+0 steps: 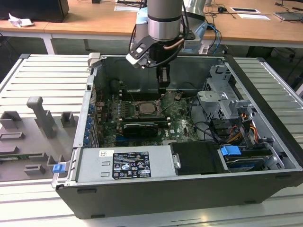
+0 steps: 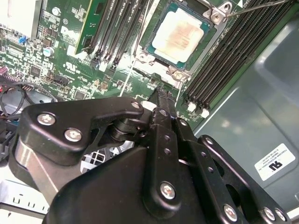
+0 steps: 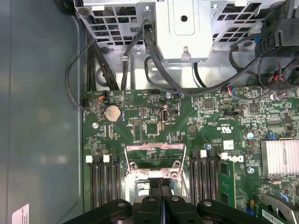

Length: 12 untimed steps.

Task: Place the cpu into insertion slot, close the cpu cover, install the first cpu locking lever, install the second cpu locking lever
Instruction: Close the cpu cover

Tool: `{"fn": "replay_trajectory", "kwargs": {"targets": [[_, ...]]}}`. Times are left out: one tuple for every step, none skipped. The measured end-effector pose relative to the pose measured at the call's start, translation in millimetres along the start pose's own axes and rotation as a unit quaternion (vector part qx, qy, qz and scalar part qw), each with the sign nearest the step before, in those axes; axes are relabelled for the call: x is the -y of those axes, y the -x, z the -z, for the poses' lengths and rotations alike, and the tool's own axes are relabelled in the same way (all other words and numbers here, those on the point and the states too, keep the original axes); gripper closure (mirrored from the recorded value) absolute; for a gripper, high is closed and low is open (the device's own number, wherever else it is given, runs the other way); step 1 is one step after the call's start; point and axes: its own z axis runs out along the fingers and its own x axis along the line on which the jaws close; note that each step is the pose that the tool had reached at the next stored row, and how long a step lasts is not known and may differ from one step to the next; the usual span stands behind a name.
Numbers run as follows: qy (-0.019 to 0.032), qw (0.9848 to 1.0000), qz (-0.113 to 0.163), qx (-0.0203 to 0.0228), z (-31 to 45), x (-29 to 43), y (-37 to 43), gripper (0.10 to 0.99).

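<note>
Overhead, arm upright, tool fully together, empty, near the cpu.

Light: bright, even, from overhead.
Shadow: soft, on the computer case back wall.
Glare: pale sheen on the chip and the finned heat sink.

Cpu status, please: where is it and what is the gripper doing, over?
Gripper shut, nothing seen between its fingers, poised beside the insertion slot. Cpu seated in it, face up. Nothing lying on the chip.
</note>
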Motion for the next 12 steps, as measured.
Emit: {"fn": "replay_trajectory", "kwargs": {"targets": [[0.0,1.0,0.0,0.0,0.0,-0.5,0.0,0.98],[0.0,1.0,0.0,0.0,-0.1,-1.0,0.0,0.98],[0.0,1.0,0.0,0.0,-0.1,-1.6,-0.1,0.98],[0.0,1.0,0.0,0.0,-0.2,-2.1,-0.1,0.98],[0.0,1.0,0.0,0.0,-0.2,-2.5,-0.1,0.98],[0.0,1.0,0.0,0.0,-0.2,-2.8,-0.1,0.98],[0.0,1.0,0.0,0.0,-0.3,-3.3,-0.1,0.98],[0.0,1.0,0.0,0.0,-0.3,-3.7,-0.1,0.98],[0.0,1.0,0.0,0.0,-0.5,-5.7,-0.2,0.98],[0.0,1.0,0.0,0.0,-0.8,-9.3,-0.4,0.98],[0.0,1.0,0.0,0.0,-1.0,-11.4,-0.5,0.98],[0.0,1.0,0.0,0.0,-1.0,-12.0,-0.5,0.98]]}}
